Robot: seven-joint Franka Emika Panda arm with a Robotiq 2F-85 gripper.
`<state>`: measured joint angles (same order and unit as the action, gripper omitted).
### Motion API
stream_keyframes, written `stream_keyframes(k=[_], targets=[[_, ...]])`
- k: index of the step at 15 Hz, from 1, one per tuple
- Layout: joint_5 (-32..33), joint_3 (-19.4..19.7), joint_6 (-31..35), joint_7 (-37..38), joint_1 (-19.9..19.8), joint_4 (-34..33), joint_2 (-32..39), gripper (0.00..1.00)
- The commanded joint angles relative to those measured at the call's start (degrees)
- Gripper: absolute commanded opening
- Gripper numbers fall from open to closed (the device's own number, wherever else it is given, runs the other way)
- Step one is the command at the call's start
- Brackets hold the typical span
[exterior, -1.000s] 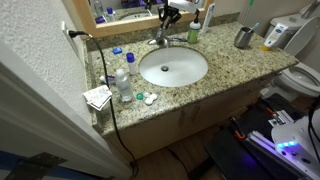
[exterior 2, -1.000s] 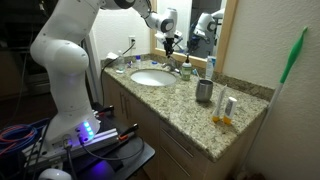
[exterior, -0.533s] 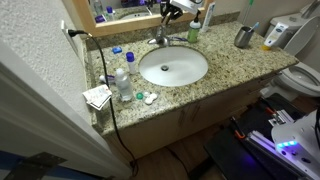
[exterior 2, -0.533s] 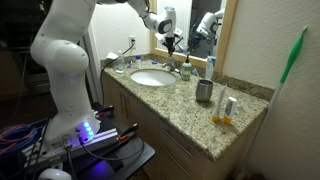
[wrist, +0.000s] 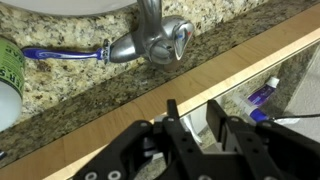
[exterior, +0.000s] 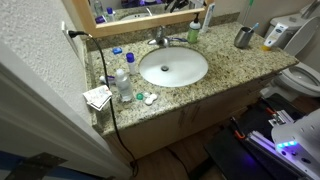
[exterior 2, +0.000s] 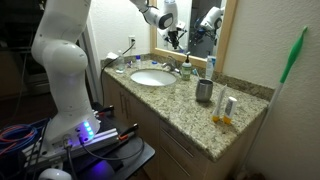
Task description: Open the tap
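The tap is a small chrome faucet with a short spout and a single lever handle. It stands on the granite counter behind the white oval basin and shows in both exterior views. My gripper is open and empty, its two black fingers apart. It hangs above and behind the tap, close to the mirror's wooden frame, and touches nothing. In an exterior view it is raised well above the counter.
A blue razor and a green soap bottle are next to the tap. A grey metal cup stands to the basin's right, and a clear bottle and small items to its left. The mirror rises behind the counter.
My gripper has risen up and away from the tap toward the mirror. In the top-down exterior view it has nearly left the top edge. The tap looks unchanged.
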<state>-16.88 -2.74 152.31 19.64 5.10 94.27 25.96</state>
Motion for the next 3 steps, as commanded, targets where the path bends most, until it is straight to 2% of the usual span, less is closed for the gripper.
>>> stream_keyframes(k=[1,2,3], targets=[[-2.1,-2.8,-4.0,-5.0,-2.0,5.7,-4.7,0.67],[-0.1,-0.9,-1.9,-1.5,-0.3,1.4,-1.4,0.50],[-0.4,-1.3,-2.7,-2.1,-0.4,2.2,-2.0,0.56]])
